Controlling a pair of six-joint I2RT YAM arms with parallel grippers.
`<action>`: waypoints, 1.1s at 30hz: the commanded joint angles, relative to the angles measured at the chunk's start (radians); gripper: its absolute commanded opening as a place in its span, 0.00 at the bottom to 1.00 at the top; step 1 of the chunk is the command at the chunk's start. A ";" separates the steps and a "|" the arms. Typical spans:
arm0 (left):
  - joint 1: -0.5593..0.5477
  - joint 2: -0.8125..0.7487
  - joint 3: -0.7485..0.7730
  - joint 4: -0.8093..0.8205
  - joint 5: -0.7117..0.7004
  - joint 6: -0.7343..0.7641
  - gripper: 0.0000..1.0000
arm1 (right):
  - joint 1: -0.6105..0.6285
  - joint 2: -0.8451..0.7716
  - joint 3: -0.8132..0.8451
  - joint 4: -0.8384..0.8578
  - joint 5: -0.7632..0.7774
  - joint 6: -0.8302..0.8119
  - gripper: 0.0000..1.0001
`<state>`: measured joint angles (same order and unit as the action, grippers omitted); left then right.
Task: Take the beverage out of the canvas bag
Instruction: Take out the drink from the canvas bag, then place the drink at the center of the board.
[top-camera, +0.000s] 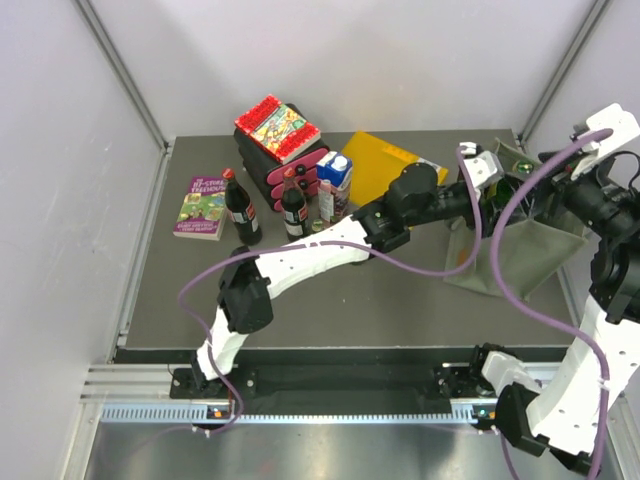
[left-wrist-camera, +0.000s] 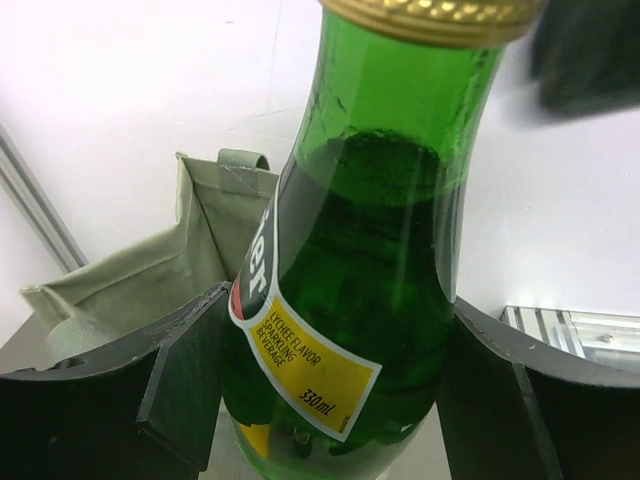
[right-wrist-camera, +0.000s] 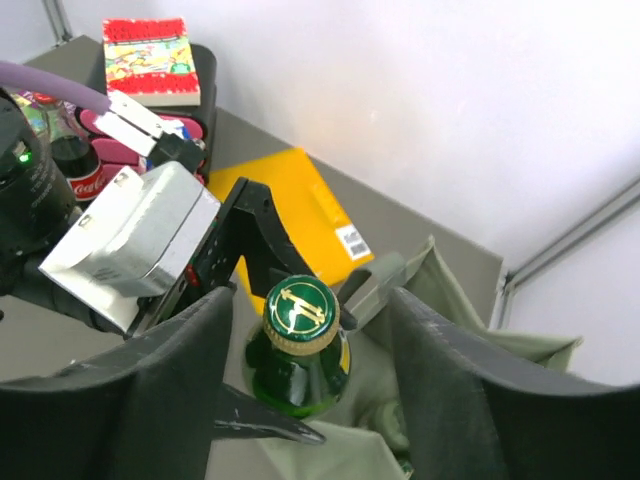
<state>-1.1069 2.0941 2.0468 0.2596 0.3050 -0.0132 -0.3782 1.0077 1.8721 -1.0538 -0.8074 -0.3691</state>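
On worktop (top-camera: 350, 300), far right: canvas bag (top-camera: 525, 245), mouth open. Over bag mouth: left gripper (left-wrist-camera: 335, 370) clamped on body of upright green beverage bottle (right-wrist-camera: 295, 375). Higher up, right gripper (right-wrist-camera: 308, 310) straddles bottle top, fingers apart, gap both sides.

a green glass bottle (left-wrist-camera: 370, 300) carries a yellow label (left-wrist-camera: 310, 375) reading "lychee flavor sparkling beverage" and "330ml", with the white letters "er" just above it. its green cap (right-wrist-camera: 300, 312) bears a gold emblem with no legible words. near the tabletop's far edge, left of middle, a dark bottle (right-wrist-camera: 72, 165) shows a red "coca-cola" label.
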 joint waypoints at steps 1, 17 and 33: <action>0.005 -0.196 -0.028 0.164 -0.015 0.001 0.00 | -0.001 -0.014 0.009 0.130 -0.075 0.068 0.68; 0.028 -0.479 -0.375 0.208 -0.105 -0.010 0.00 | -0.001 -0.078 -0.122 0.391 -0.171 0.309 0.91; 0.047 -0.843 -0.893 0.151 -0.179 -0.025 0.00 | -0.001 -0.119 -0.320 0.511 -0.237 0.397 0.92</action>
<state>-1.0599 1.4437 1.2629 0.2405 0.1558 -0.0238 -0.3782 0.8978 1.5902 -0.5762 -1.0100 0.0273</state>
